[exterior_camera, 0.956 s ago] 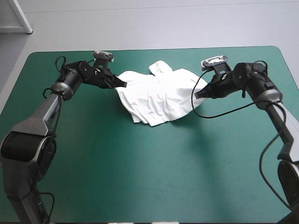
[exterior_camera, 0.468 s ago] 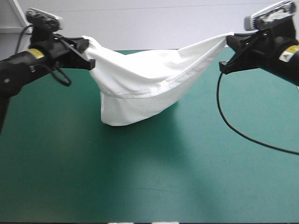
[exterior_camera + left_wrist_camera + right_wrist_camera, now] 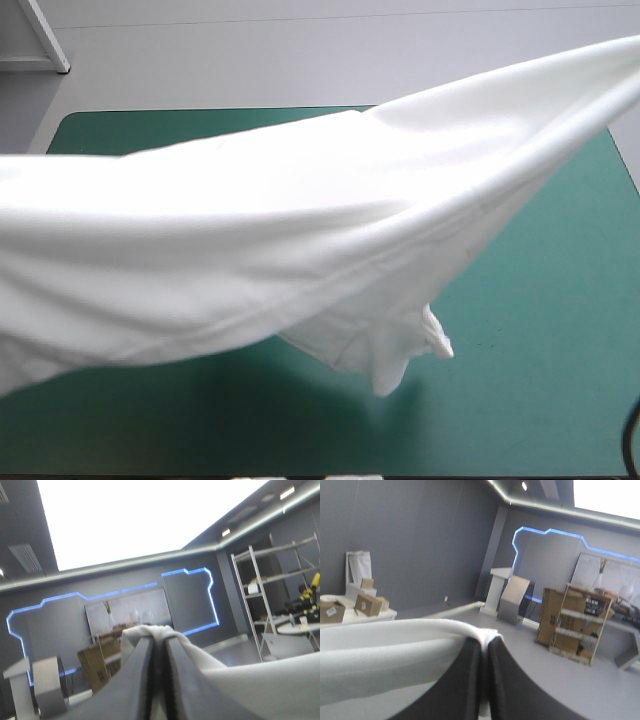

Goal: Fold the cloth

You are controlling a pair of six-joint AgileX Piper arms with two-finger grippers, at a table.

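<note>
Three views, one instant.

**High view.** The white T-shirt (image 3: pixel 300 230) is raised above the teal-green counter (image 3: pixel 540 340). It is stretched into one broad band that runs from the picture's left edge up to its upper right corner. The upper border of the band is taut and smooth, and a hem line runs along its lower fold. Below the middle of the band a slack part of the garment hangs down and ends in a small crumpled point. This point is over the near right part of the counter, and whether it touches the cover cannot be told. Bare cover shows at the far left corner, along the right side and under the band near the front edge. Neither arm appears in this view, because both are outside the picture's edges.

**Left wrist view.** This view shows what the high view leaves out. The left jaws are all but closed, and the two black fingers (image 3: pixel 127 685) meet in a narrow arch. A bunched edge of the T-shirt (image 3: pixel 260 685) is pinched at their tips. From the pinch the cloth runs away to one side of the fingers as a plain white field. The view looks upward, so the counter is not seen.

**Right wrist view.** The right jaws are likewise nearly closed on the cloth. The black fingers (image 3: pixel 510 690) meet at the middle, and a rolled white edge is folded over their tips. The T-shirt (image 3: pixel 380 650) extends from there to one side in a wide, gently curved sheet. Here too the counter is out of sight.
</note>
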